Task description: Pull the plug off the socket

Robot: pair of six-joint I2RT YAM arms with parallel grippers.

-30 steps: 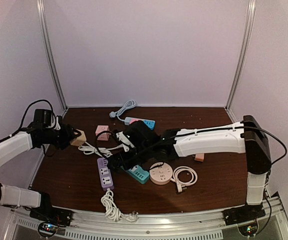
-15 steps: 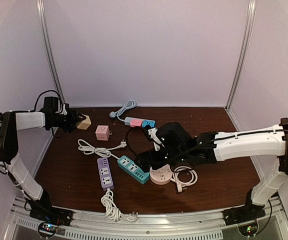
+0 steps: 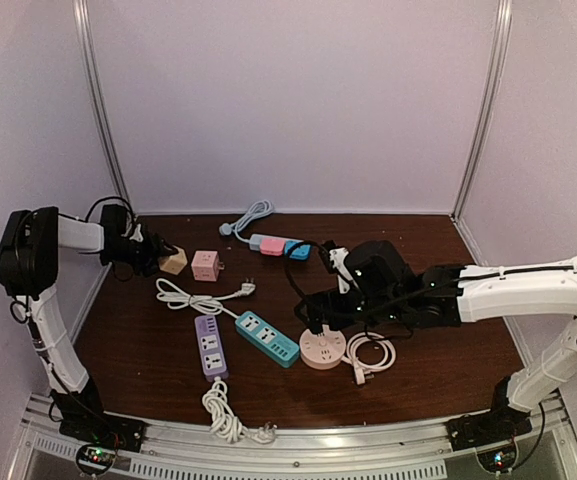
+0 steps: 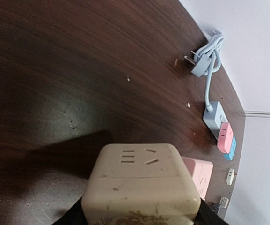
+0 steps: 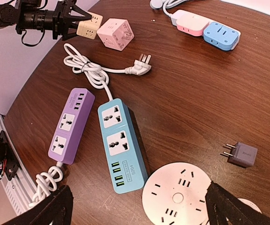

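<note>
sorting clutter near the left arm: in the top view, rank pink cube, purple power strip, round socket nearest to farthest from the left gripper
1. pink cube, just right of the left gripper and its beige cube
2. purple power strip, toward the near edge
3. round socket, farthest right, mid-table

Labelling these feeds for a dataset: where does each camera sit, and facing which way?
Top external: above, behind the bases, looking down on the table; both arms show.
Left wrist: skims the tabletop; left gripper clamps the beige cube.
Right wrist: looks down on the teal strip; open right gripper frames it.
Shared: the pink-and-blue strip, all three.
</note>
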